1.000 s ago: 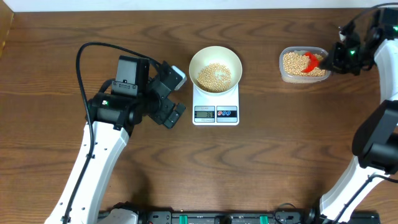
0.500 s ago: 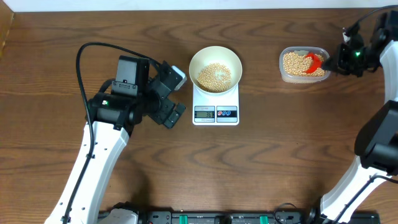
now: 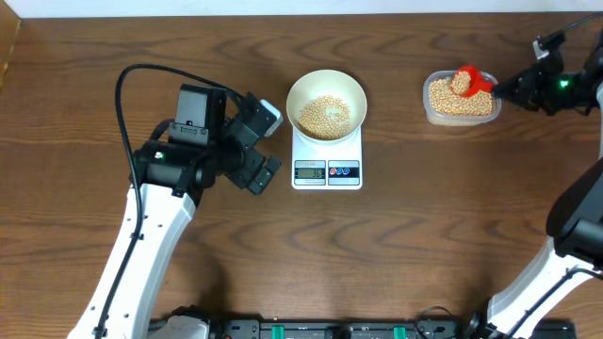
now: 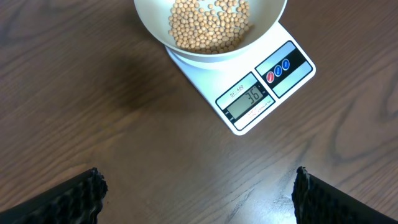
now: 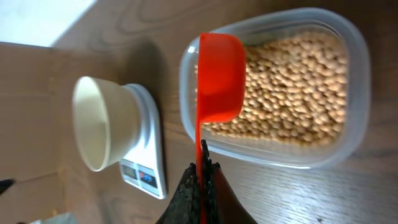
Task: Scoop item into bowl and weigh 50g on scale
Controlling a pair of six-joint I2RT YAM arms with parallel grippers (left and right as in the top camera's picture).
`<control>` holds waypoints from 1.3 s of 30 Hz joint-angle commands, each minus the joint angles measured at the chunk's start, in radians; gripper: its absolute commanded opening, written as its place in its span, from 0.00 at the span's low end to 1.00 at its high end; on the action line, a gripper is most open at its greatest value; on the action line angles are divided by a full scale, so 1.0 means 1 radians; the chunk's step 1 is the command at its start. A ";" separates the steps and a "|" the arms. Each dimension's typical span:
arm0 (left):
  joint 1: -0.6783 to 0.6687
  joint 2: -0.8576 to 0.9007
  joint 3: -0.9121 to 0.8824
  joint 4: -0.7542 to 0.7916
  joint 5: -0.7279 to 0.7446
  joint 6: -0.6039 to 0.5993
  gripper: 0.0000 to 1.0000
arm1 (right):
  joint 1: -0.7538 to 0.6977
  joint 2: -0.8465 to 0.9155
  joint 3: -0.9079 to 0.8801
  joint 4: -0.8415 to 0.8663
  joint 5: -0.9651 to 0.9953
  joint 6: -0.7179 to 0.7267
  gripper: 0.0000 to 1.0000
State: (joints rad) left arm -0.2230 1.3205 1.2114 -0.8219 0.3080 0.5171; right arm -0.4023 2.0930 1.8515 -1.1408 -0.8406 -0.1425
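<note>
Here, one round white bowl [image 3: 326, 87] of small tan-yellow beans [image 3: 324, 115] sits on the single white rectangular digital scale [image 3: 327, 171], its display reading 36. The right gripper [image 5: 202, 171], clamped on one red plastic scoop [image 3: 466, 80], holds it over one clear plastic tub [image 3: 426, 102] of beans. The left gripper [image 3: 271, 141] gapes wide and empty beside the scale.

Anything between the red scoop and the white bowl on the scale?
Nothing visible. The red plastic scoop, pinched in the right gripper, hangs over the clear plastic tub; only bare wooden table lies between it and the round white bowl on the white digital scale.
</note>
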 commanded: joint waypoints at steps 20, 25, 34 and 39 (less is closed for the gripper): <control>0.003 0.006 0.003 0.000 -0.003 -0.009 0.98 | 0.114 -0.041 0.007 0.050 -0.418 -0.053 0.01; 0.003 0.006 0.003 0.000 -0.003 -0.009 0.98 | 0.209 -0.041 0.007 0.072 -0.354 -0.053 0.01; 0.003 0.006 0.003 0.000 -0.003 -0.009 0.98 | 0.364 -0.041 0.007 0.119 -0.245 -0.081 0.01; 0.003 0.006 0.003 0.000 -0.003 -0.009 0.98 | 0.426 -0.041 0.007 0.137 -0.219 -0.130 0.01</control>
State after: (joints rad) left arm -0.2230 1.3205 1.2114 -0.8219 0.3080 0.5171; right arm -0.0044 2.0930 1.8515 -1.0115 -1.0786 -0.2161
